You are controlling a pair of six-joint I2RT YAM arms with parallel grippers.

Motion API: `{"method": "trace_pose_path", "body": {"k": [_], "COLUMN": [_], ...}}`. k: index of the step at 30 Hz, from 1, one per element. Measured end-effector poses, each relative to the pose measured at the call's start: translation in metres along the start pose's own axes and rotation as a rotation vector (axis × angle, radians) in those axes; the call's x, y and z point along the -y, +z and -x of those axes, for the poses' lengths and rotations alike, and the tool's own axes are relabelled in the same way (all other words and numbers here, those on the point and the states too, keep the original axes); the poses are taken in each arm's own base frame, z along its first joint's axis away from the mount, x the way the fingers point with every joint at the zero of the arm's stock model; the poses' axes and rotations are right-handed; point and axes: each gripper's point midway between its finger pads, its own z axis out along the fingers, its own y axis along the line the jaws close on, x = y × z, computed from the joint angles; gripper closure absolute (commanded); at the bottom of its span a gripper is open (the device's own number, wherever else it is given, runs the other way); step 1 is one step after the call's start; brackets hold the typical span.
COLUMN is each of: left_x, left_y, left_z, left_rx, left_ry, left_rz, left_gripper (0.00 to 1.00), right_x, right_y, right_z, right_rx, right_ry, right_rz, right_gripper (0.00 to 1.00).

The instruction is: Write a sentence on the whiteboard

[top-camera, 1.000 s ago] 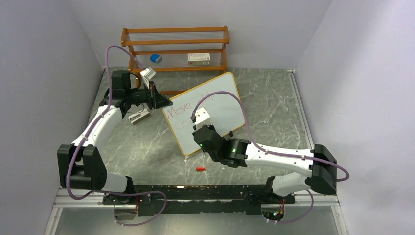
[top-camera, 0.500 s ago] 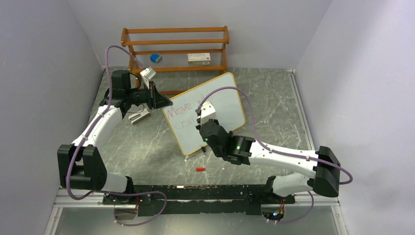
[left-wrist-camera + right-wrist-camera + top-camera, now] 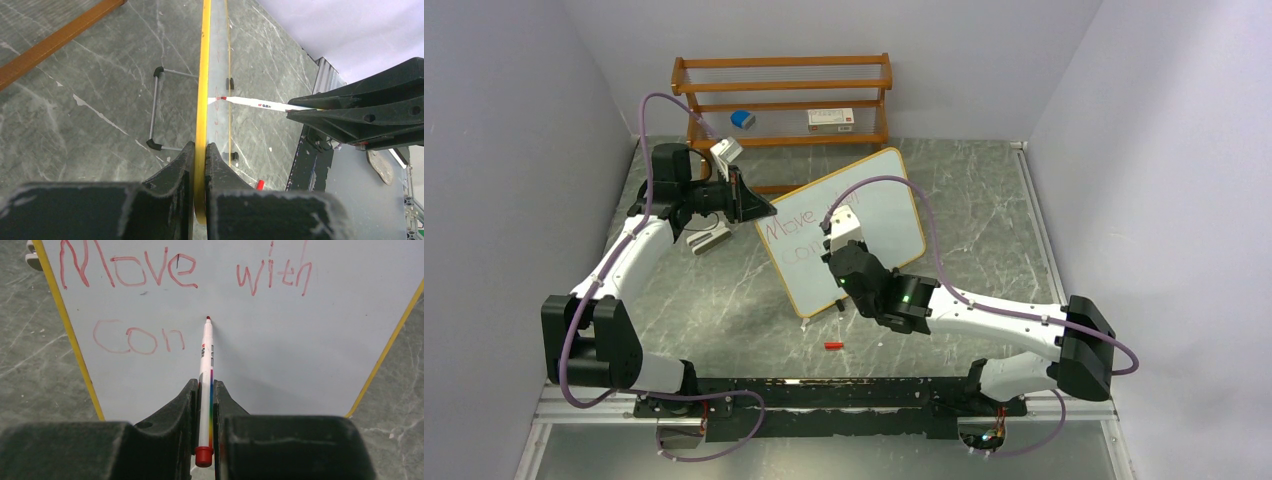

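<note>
The whiteboard point(image 3: 886, 212) stands tilted on the table, with a yellow frame. It reads "Move with" and below that "Con" in red in the right wrist view point(image 3: 310, 340). My left gripper point(image 3: 759, 208) is shut on the board's upper left edge, and the left wrist view point(image 3: 200, 150) shows its yellow frame point(image 3: 203, 75) pinched between the jaws. My right gripper point(image 3: 834, 260) is shut on a white marker point(image 3: 205, 365) with a rainbow stripe. The marker's red tip sits at the board just right of "Con". The marker also shows in the left wrist view point(image 3: 255, 104).
A brown slatted rack point(image 3: 782, 85) stands at the back with a blue item point(image 3: 742, 119) and a white box point(image 3: 830, 119). A grey object point(image 3: 707, 238) lies under the left arm. A red cap point(image 3: 831, 346) lies on the table in front of the board.
My right gripper with the marker has moved right and up along the board's second line, then slightly back left. The left gripper and board have not moved.
</note>
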Motion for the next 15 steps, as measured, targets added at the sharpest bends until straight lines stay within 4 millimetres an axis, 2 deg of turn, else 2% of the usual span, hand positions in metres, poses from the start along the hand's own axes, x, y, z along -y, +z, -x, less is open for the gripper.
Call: {"method": "trace_pose_path", "body": {"k": [15], "left_x": [-0.0002], "left_y": [0.0], "left_z": [-0.0002], "left_rx": [-0.001], "left_ry": [-0.001], "left_rz": [0.001], "left_gripper": [0.95], "right_x": [-0.0069], "right_y": [-0.0001], "right_z": [0.0005], "right_rx": [-0.002], "right_ry": [-0.011], "right_rz": [0.041], "right_gripper": [1.0]}}
